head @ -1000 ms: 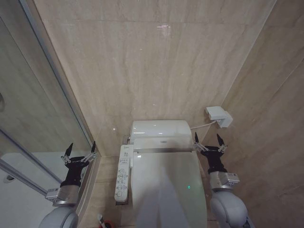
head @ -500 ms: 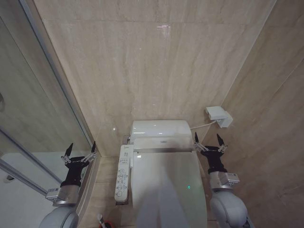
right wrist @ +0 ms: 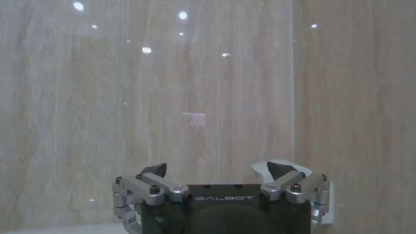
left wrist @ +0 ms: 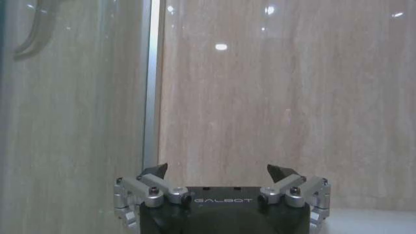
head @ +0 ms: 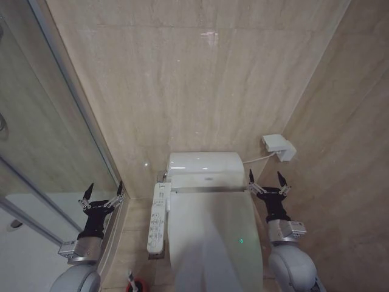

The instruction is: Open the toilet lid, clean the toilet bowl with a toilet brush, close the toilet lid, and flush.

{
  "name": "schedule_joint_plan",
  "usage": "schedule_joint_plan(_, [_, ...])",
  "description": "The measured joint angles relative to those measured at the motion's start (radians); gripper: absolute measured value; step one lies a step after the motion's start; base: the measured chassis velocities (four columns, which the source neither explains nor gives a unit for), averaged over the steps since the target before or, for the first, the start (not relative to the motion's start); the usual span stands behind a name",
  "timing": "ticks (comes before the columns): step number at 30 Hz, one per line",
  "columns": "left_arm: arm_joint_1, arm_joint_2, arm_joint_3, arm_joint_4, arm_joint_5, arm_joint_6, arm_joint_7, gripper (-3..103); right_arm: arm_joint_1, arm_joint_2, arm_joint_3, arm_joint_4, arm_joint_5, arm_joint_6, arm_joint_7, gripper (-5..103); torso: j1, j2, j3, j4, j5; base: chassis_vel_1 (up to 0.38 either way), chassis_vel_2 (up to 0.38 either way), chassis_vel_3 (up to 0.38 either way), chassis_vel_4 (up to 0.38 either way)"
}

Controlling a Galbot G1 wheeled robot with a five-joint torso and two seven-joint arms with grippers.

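Observation:
The glossy white toilet lid (head: 209,237) lies shut over the toilet in the lower middle of the head view, hiding the toilet bowl. At the bottom edge, left of the toilet, the white handle tip of the toilet brush (head: 129,278) stands in a red holder cup (head: 137,286). My left gripper (head: 103,193) is held up open beside the shower glass, left of the toilet, holding nothing. My right gripper (head: 265,180) is raised open to the right of the tank, also holding nothing. Both wrist views face the beige wall, with the left gripper (left wrist: 221,171) and right gripper (right wrist: 217,169) open.
A control panel (head: 157,221) with buttons runs along the toilet's left side. The white tank (head: 203,164) sits against the back wall. A white wall box (head: 278,148) with a cable is at the right. A glass shower partition (head: 55,121) with a metal frame bounds the left.
The head view has shifted slightly, so the toilet, wall box and shower frame sit a little differently in the picture. Both arms hold the same raised pose.

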Motion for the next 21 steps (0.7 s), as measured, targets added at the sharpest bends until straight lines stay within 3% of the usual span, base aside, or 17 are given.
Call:
schedule_joint_plan(9, [0.0,0.0,0.0,0.0,0.0,0.0,0.0,100,0.0,0.0,0.0,0.0,0.0,0.0,0.0,100,0.0,0.0,0.0,0.0002,-0.0001,0.192,-0.199,-0.196,0.203])
schedule_joint_plan(21, [0.0,0.0,0.0,0.0,0.0,0.0,0.0,100,-0.001,0.0,0.0,0.0,0.0,0.0,0.0,100,-0.001,0.001,0.0,0.0,-0.0002,0.293,-0.294,-0.292,0.279])
